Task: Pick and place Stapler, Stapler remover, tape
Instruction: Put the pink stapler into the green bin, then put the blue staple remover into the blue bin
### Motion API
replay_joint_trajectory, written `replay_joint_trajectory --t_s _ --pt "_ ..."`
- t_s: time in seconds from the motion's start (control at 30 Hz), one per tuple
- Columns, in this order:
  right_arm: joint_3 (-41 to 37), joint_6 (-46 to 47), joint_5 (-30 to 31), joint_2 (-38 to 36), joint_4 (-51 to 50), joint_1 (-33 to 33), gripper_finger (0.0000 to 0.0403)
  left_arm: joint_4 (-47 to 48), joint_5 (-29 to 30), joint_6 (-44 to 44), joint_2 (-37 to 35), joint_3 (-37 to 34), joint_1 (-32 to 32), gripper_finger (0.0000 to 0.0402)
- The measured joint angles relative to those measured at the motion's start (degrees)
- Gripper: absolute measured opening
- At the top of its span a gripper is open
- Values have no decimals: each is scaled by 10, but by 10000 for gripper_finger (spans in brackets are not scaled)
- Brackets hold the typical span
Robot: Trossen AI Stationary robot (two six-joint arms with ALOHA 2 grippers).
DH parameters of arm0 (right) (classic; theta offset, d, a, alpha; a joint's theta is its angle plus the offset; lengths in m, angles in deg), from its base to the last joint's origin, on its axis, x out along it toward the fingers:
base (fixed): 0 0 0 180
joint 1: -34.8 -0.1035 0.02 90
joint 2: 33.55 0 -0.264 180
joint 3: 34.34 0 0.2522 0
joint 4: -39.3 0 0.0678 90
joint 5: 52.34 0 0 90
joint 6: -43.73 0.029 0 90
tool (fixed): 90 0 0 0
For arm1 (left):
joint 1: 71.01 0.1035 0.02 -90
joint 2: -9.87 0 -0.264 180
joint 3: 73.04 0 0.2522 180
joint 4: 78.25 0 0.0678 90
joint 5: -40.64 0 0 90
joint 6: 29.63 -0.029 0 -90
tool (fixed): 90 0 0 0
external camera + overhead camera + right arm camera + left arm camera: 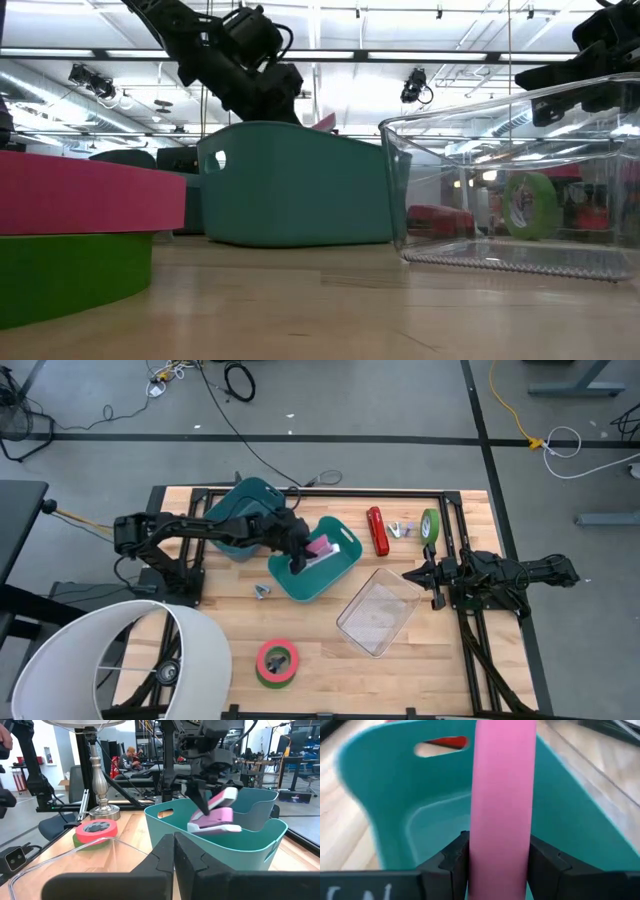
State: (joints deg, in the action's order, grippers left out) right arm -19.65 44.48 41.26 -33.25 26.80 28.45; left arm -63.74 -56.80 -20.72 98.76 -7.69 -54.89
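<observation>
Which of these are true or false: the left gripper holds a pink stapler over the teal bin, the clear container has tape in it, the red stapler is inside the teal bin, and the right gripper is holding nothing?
1. The left gripper holds the pink stapler over the teal bin. True.
2. The clear container has tape in it. False: it holds nothing; the red and green tape roll lies on the table.
3. The red stapler is inside the teal bin. False: it lies on the table beside it.
4. The right gripper holds nothing. True.
</observation>
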Motion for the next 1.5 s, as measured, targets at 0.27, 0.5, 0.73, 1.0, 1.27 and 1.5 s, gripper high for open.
replay_joint_trajectory --t_s 0.27,0.5,0.73,1.0,1.27,1.5 --pt "0 -1 0 0 0 0 15 17 35 20 0 0 0 162" --pt "0 -1 0 0 0 0 15 64 54 50 0 0 1 162" --pt "0 -1 0 0 0 0 15 70 53 50 0 0 0 163" --pt "0 0 0 0 0 0 15 74 64 62 0 0 0 187" --pt "0 0 0 0 0 0 15 75 66 69 -1 0 0 246" --pt "0 0 0 0 0 0 15 73 66 29 -8 0 0 252"
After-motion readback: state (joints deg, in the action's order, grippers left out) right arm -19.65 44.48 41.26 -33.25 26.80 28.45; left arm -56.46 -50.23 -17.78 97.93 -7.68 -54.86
